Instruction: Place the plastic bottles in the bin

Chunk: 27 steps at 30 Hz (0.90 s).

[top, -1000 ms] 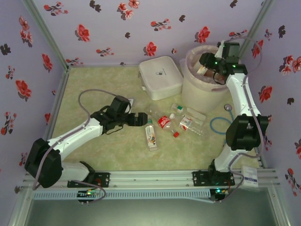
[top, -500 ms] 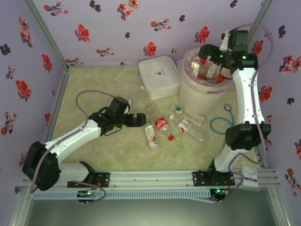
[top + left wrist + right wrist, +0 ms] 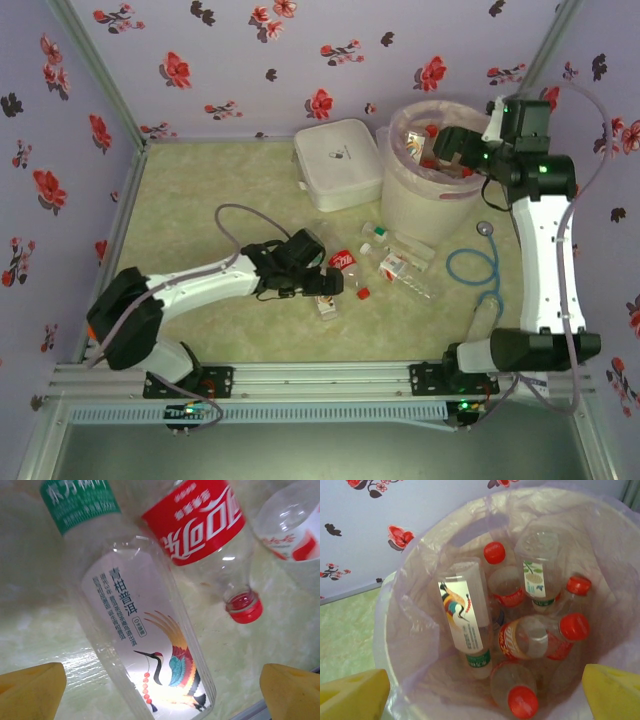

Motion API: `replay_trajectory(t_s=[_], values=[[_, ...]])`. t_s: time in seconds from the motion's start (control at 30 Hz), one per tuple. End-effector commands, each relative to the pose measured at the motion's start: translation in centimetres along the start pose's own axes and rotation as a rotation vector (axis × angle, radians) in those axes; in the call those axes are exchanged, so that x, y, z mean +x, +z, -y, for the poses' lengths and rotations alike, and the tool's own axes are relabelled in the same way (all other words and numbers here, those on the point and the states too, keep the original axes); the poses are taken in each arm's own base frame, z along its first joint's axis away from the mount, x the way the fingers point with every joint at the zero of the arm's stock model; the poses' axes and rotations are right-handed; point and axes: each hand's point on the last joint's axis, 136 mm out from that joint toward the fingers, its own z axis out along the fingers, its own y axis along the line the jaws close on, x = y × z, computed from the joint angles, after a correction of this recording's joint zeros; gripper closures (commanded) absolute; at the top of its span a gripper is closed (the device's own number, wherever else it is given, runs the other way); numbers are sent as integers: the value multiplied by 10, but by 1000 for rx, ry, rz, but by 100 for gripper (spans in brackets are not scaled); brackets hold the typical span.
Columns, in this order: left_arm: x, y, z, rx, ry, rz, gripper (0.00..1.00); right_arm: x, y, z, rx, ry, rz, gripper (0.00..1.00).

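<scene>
Straddling bottle (image 3: 145, 630), cap cut off — left hand (image 3: 161, 690) wide | right hand (image 3: 484, 694) wide, over bin (image 3: 412, 630)

Three pale lilac walls close in the space: a back wall (image 3: 300, 60), a left wall (image 3: 50, 150) and a right wall (image 3: 610, 180). All three are papered with scattered red flowers (image 3: 176, 68) and small dark sprigs. Grey metal posts (image 3: 95, 70) run along the two back corners. The tabletop (image 3: 200, 190) is a pale green, marbled sheet, evenly lit with soft shadows. A silver metal rail (image 3: 320, 380) borders its near edge, and beyond the rail lies a flat grey surface (image 3: 300, 455).
</scene>
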Motion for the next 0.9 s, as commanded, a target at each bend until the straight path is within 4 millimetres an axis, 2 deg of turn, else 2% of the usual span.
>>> replay_trajectory(t_s=[0.0, 0.13, 0.23, 0.33, 0.43, 0.5, 0.63, 0.73, 0.87], values=[[15, 10, -13, -105, -9, -70, 0, 12, -2, 7, 17, 17, -12, 1], [28, 25, -22, -161, -3, -123, 0, 19, -9, 8, 15, 19, -1, 1], [31, 32, -28, -177, -13, -133, 5, 19, -12, 5, 0, 24, 11, 1], [30, 30, -28, -173, -13, -121, 18, 16, -14, -3, -43, 38, 21, 1], [25, 19, -30, -180, -7, -83, 32, 12, -18, -14, -103, 59, 38, 2], [20, 10, -31, -178, 2, -50, 41, 9, -20, -21, -148, 75, 50, 2], [7, -15, -37, -184, 13, 7, 52, 6, -25, -39, -252, 106, 58, 3], [-13, -44, -38, -164, 53, 90, 56, 4, -29, -52, -326, 112, 59, 4], [-51, -94, -19, -47, 171, 276, 57, 5, -35, -84, -499, 124, 12, 7]])
